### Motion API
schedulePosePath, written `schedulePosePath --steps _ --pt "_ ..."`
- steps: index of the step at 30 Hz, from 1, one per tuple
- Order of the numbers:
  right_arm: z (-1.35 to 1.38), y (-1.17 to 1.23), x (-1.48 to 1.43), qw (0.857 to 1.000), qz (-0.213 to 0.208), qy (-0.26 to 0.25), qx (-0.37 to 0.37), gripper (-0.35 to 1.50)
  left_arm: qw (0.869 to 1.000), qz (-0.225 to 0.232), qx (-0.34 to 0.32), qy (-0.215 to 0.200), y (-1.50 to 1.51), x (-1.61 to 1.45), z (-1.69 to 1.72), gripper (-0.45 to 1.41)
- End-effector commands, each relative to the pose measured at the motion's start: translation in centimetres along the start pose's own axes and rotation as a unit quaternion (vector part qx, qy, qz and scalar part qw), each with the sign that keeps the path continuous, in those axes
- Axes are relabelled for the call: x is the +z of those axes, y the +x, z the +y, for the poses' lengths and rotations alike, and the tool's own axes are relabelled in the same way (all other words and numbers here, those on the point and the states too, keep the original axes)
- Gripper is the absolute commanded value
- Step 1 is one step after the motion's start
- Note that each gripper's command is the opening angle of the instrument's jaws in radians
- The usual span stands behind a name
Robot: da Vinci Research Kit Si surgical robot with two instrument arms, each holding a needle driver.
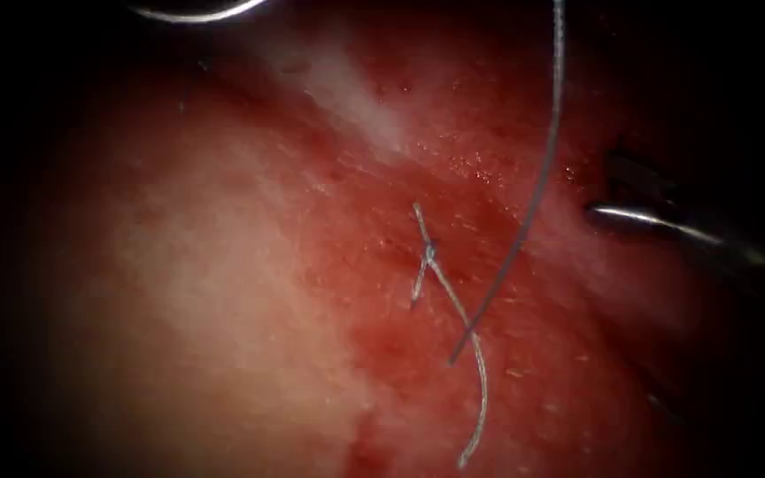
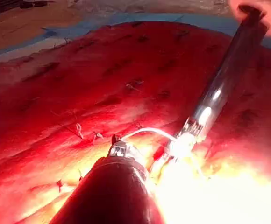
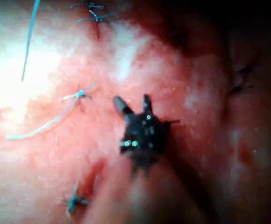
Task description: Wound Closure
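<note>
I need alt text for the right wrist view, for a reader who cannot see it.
The right tool hovers over the tissue with its jaws open, holding nothing. Beside it lies a tied knot with a long thread tail; other knotted stitches sit farther off.

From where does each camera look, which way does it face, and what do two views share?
Endoscope view: above, in front, facing down on tissue, knot, thread; needle at top edge, right tool at right.
Left wrist view: along its shaft toward the left tool.
Right wrist view: along its arm at open, empty fingers.
Endoscope and right wrist share the knot.
</note>
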Motion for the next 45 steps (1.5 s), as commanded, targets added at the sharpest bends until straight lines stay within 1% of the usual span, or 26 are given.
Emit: schedulePosePath --steps 1,3,6,7,10,14,17,18,19,20,21,22,23,25,26,27,29,31,35,37,38,39,40,41,45 --pt "0.12 -0.03 -0.11 1.0 0.002 -0.006 0.002 0.31 1.0 0.001 -0.006 0.002 0.02 0.17 0.0 -0.45" --pt "0.2 -0.04 -0.27 1.0 0.005 -0.014 0.007 0.24 1.0 0.002 -0.016 0.005 0.0 0.4 0.03 -0.45" --pt "0.29 -0.05 -0.46 0.999 0.008 -0.029 0.01 0.24 1.0 0.002 -0.025 0.012 -0.02 0.68 0.04 -0.45" --pt "0.33 -0.07 -0.55 0.999 0.008 -0.039 0.011 0.32 1.0 0.002 -0.023 0.016 -0.04 0.84 0.04 -0.45" --pt "0.37 -0.08 -0.65 0.999 0.009 -0.043 0.012 0.32 1.0 -0.004 -0.016 0.016 -0.15 1.07 0.07 -0.45" --pt "0.42 -0.07 -0.75 0.999 0.012 -0.045 0.014 0.31 0.999 -0.03 -0.009 -0.018 -0.4 1.33 0.16 -0.45" --pt "0.44 -0.04 -0.77 0.999 0.015 -0.047 0.013 0.29 0.998 -0.047 -0.016 -0.044 -0.66 1.53 0.26 -0.45" --pt "0.44 -0.03 -0.77 0.999 0.015 -0.047 0.013 0.31 0.997 -0.052 -0.019 -0.06 -0.77 1.63 0.33 -0.45" --pt "0.43 -0.02 -0.76 0.999 0.016 -0.048 0.011 0.31 0.994 -0.064 -0.027 -0.085 -0.95 1.78 0.42 -0.35" --pt "0.43 -0.02 -0.76 0.999 0.016 -0.048 0.011 0.32 0.992 -0.071 -0.043 -0.099 -1.07 1.88 0.49 0.27" --pt "0.42 -0.02 -0.76 0.999 0.016 -0.048 0.011 0.32 0.989 -0.074 -0.061 -0.11 -1.16 1.95 0.53 0.52" --pt "0.42 -0.02 -0.76 0.999 0.017 -0.049 0.011 0.32 0.987 -0.074 -0.075 -0.119 -1.25 2.01 0.56 0.72" --pt "0.41 -0.02 -0.76 0.999 0.016 -0.049 0.008 0.32 0.986 -0.072 -0.084 -0.127 -1.36 2.06 0.58 0.87" --pt "0.42 -0.02 -0.76 0.999 0.016 -0.049 0.008 0.32 0.983 -0.067 -0.106 -0.134 -1.49 2.11 0.59 0.99" --pt "0.42 -0.02 -0.76 0.999 0.016 -0.049 0.008 0.32 0.98 -0.071 -0.134 -0.132 -1.57 2.12 0.56 1.06" --pt "0.42 -0.02 -0.76 0.999 0.016 -0.047 0.008 0.32 0.978 -0.072 -0.145 -0.131 -1.59 2.11 0.53 1.08" --pt "0.42 -0.02 -0.76 0.999 0.018 -0.048 0.005 0.32 0.976 -0.074 -0.156 -0.133 -1.6 2.05 0.47 1.14" --pt "0.41 -0.02 -0.76 0.999 0.018 -0.048 0.005 0.37 0.975 -0.073 -0.16 -0.133 -1.54 1.91 0.34 1.24" --pt "0.4 -0.02 -0.77 0.999 0.019 -0.048 0.006 0.37 0.977 -0.059 -0.165 -0.126 -1.43 1.65 0.21 1.24" --pt "0.39 -0.01 -0.77 0.999 0.019 -0.048 0.006 0.52 0.977 -0.046 -0.167 -0.126 -1.38 1.49 0.18 1.19" --pt "0.38 0.0 -0.77 0.999 0.02 -0.048 0.007 0.73 0.977 -0.035 -0.165 -0.129 -1.32 1.3 0.23 1.14" --pt "0.37 0.0 -0.77 0.999 0.02 -0.048 0.007 0.93 0.978 -0.032 -0.155 -0.133 -1.29 1.22 0.28 1.13" --pt "0.35 0.01 -0.76 0.999 0.02 -0.049 0.005 1.03 0.979 -0.029 -0.145 -0.138 -1.26 1.1 0.37 1.09" --pt "0.34 0.01 -0.76 0.999 0.02 -0.046 0.005 1.1 0.981 -0.026 -0.134 -0.141 -1.23 1.02 0.44 1.06" --pt "0.23 0.02 -0.76 0.999 0.014 -0.041 -0.009 1.13 0.983 0.003 -0.071 -0.172 -1.12 0.69 0.9 0.99"
